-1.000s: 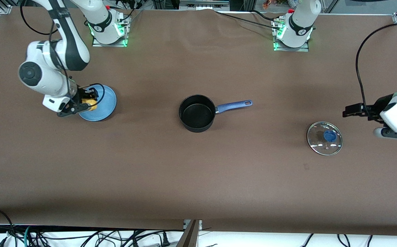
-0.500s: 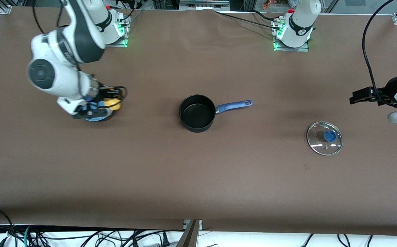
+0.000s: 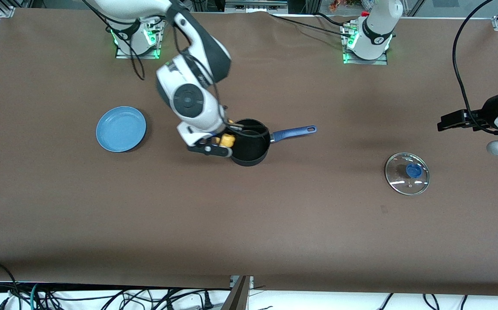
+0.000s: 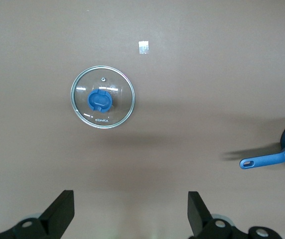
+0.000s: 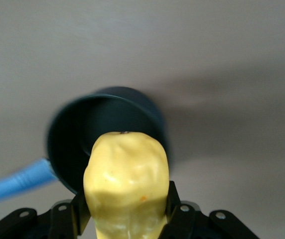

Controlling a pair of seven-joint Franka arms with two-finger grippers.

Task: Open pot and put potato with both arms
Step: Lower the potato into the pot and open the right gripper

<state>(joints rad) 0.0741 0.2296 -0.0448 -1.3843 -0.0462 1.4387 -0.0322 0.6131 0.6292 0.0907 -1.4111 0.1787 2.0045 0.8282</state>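
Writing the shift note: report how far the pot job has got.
Done: the lid is off and lies on the table toward the left arm's end; the pot stands open. In hand: the right gripper is shut on the potato, over the pot's rim. Left: releasing the potato into the pot. The left gripper waits open above the table near the lid. The plate holds nothing.

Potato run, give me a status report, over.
Right hand shut on potato, at the pot's rim. Left hand open, waiting above table near lid. Pot uncovered, nothing blocking.
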